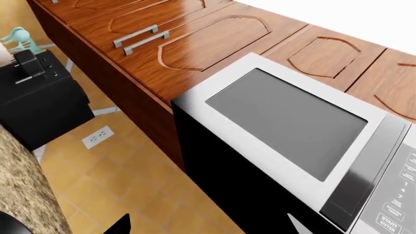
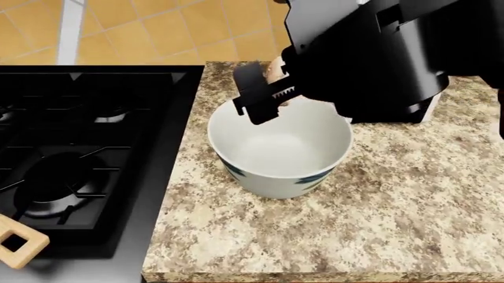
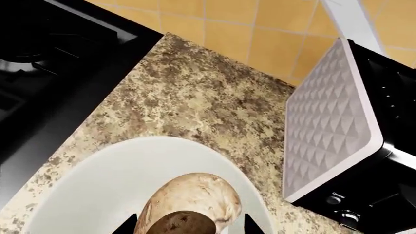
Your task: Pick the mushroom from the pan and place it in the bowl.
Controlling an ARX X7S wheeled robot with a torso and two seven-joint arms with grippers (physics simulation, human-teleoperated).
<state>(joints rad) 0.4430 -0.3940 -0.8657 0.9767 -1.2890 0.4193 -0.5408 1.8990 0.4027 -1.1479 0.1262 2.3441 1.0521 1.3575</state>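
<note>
Right tool (image 2: 272, 88) grips mushroom (image 3: 192, 204) over bowl (image 2: 280, 171)'s far rim, near table's left edge, ready to drop. Left tool: can't tell.

The bowl (image 2: 280, 150) is wide open on top, nothing inside it, so dropping straight in is easy. The right gripper (image 2: 266, 88) hangs over its far rim with the mushroom (image 3: 188, 207) between the jaws, right above the white inside. Tight spot is behind and to the right: a toaster (image 3: 334, 122) stands near the bowl. Bare granite counter (image 2: 378, 218) in front and to the right, stove (image 2: 79, 159) on the left.
</note>
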